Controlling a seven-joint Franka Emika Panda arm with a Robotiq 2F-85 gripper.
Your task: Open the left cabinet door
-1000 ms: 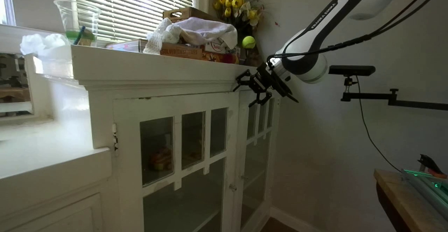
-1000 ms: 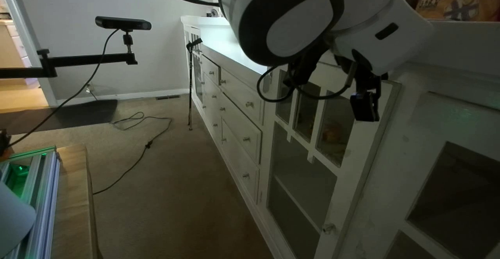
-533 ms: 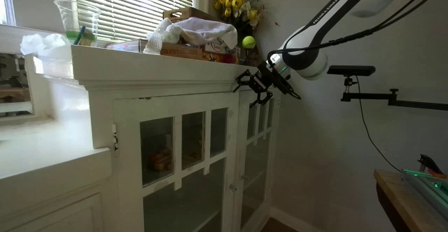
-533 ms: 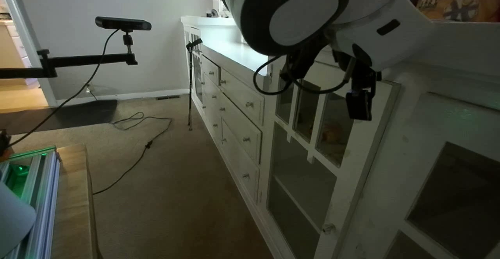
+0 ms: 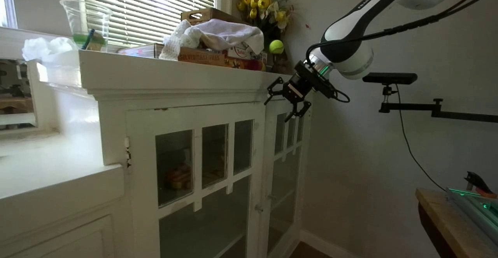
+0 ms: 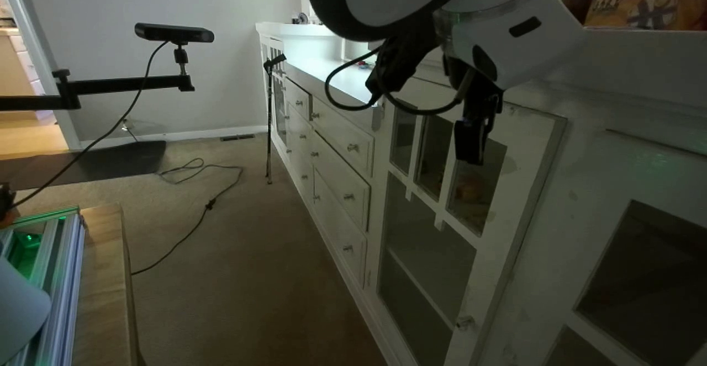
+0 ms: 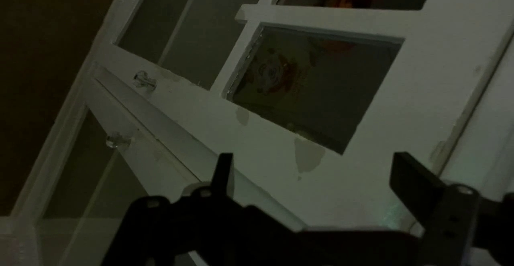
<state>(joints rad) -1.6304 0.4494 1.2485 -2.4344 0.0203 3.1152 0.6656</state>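
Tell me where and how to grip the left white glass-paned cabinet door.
Its small, clear, rounded knob looks best, approached from the room side with the black fingers astride: it juts from the white glass-paned door, near the edge opposite the painted hinge, likely giving good leverage.

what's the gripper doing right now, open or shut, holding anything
Gripper: open, fingers spread well apart, holding nothing.
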